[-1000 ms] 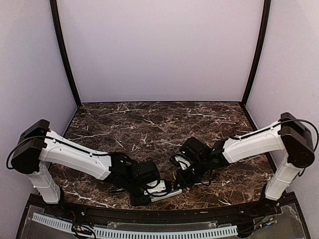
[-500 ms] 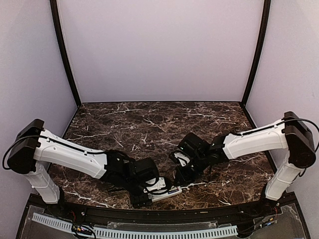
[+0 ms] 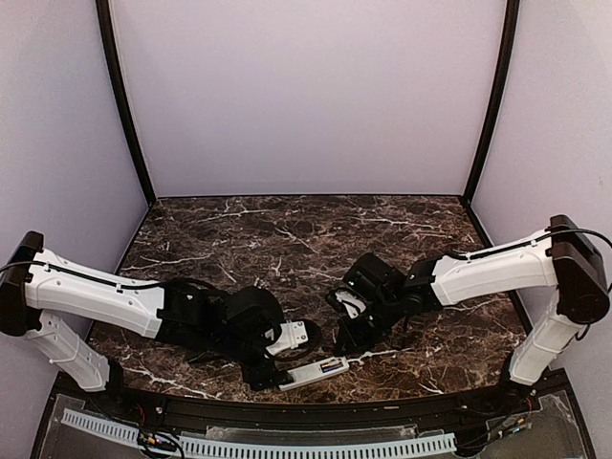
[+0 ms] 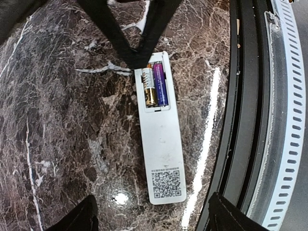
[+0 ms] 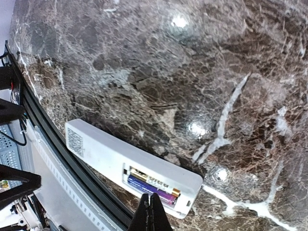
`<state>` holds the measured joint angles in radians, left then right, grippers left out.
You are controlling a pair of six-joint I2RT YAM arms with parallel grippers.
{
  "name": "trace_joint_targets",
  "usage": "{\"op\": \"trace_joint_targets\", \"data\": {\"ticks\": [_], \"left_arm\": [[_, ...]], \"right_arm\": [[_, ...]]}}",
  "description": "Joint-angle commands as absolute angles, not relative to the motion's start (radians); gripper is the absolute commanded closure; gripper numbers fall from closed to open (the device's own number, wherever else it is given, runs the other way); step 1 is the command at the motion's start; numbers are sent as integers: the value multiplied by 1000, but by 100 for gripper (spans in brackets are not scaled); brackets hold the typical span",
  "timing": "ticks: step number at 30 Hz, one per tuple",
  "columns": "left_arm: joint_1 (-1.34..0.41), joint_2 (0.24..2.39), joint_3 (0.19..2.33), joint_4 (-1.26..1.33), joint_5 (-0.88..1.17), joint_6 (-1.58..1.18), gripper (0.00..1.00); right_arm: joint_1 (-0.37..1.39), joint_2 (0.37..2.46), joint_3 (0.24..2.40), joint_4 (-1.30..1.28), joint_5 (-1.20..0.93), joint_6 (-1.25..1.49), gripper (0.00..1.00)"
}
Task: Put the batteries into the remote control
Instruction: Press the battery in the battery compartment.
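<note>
The white remote control (image 3: 320, 369) lies back-up on the marble table near the front edge. Its recess is uncovered, and two batteries (image 4: 155, 86), one gold-and-black and one purple, lie in it side by side. They also show in the right wrist view (image 5: 151, 186). My left gripper (image 4: 155, 219) is open and empty. It stands above the remote's QR-code end (image 4: 166, 180) and shows in the top view too (image 3: 275, 373). My right gripper (image 5: 151, 211) is shut with its tips pressed together. They hover above the remote's battery end, beside the purple battery.
The black table rail (image 4: 245, 120) and a white slotted strip (image 4: 288, 120) run close alongside the remote at the front edge. Dark marble table (image 3: 287, 239) stretches away behind both arms. Walls enclose the back and sides.
My left arm has lifted above the remote, and its gripper has opened wider. The remote and my right gripper have hardly moved.
</note>
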<state>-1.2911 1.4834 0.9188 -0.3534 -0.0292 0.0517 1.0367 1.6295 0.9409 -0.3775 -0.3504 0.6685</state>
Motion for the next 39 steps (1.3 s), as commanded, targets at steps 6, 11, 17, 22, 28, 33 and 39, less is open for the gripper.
{"op": "trace_joint_targets", "data": {"ticks": [6, 11, 17, 22, 28, 33, 39], "left_arm": [[-1292, 1382, 871, -342, -151, 7, 21], [-1287, 1326, 857, -332, -183, -26, 19], [-1262, 1246, 825, -324, -257, -59, 13], [-1237, 1178, 803, -310, -266, -74, 6], [-1218, 1164, 802, -309, -289, -86, 3], [-1209, 1193, 813, -326, -297, -92, 3], [-1207, 1198, 815, -316, -297, -88, 3]], "right_arm": [[1034, 1691, 901, -352, -367, 678, 100], [1042, 1657, 977, -421, -337, 655, 100], [1069, 1665, 1044, -427, -348, 644, 100], [1071, 1700, 1020, -384, -373, 659, 100], [1077, 1782, 956, -308, -414, 680, 100], [1077, 1776, 962, -349, -380, 672, 100], [1082, 1724, 1054, -439, -350, 641, 100]]}}
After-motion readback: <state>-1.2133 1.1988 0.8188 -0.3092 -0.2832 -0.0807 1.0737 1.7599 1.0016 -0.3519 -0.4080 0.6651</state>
